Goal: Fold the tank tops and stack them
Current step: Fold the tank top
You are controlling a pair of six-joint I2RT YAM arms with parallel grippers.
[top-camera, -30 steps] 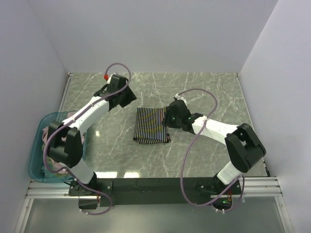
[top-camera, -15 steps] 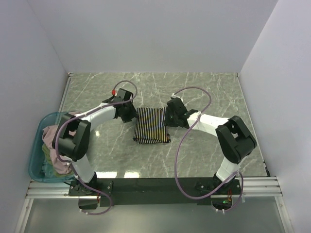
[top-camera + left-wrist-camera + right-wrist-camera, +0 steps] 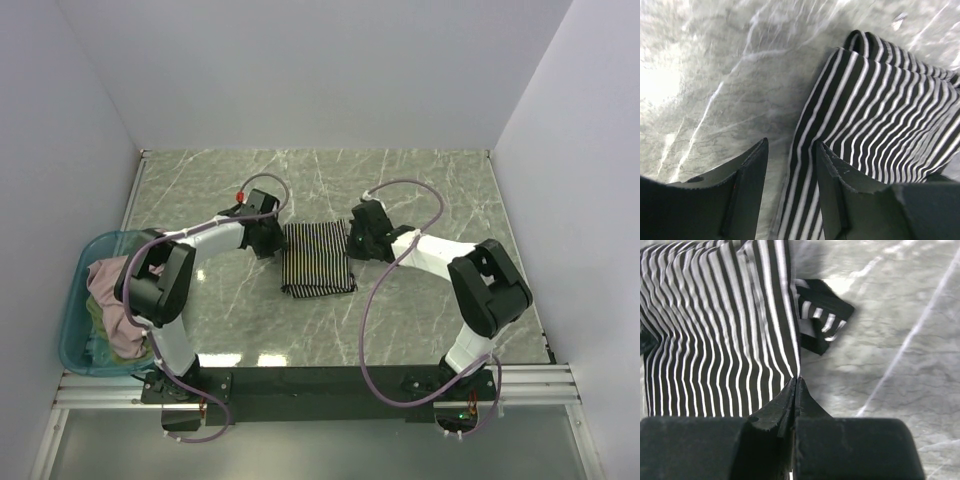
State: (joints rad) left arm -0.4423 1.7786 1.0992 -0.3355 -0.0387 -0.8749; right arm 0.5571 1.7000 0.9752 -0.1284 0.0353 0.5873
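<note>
Roughly, only the first garment is in hand: the striped tank top (image 3: 317,260) lies as a compact folded rectangle mid-tabletop (image 3: 420,190), between the two arms. The left pincer (image 3: 790,150) is held apart, its fingers straddling the top's left folded edge without closing on it. The right pincer (image 3: 796,382) is pressed together at the right edge, where the hem appears to be nipped. A further fold or a tidying of this top is judged likely. No stack is begun; a pink top (image 3: 118,285) and a pale green top (image 3: 93,318) are left heaped, unfolded, in the teal tub (image 3: 68,340).
</note>
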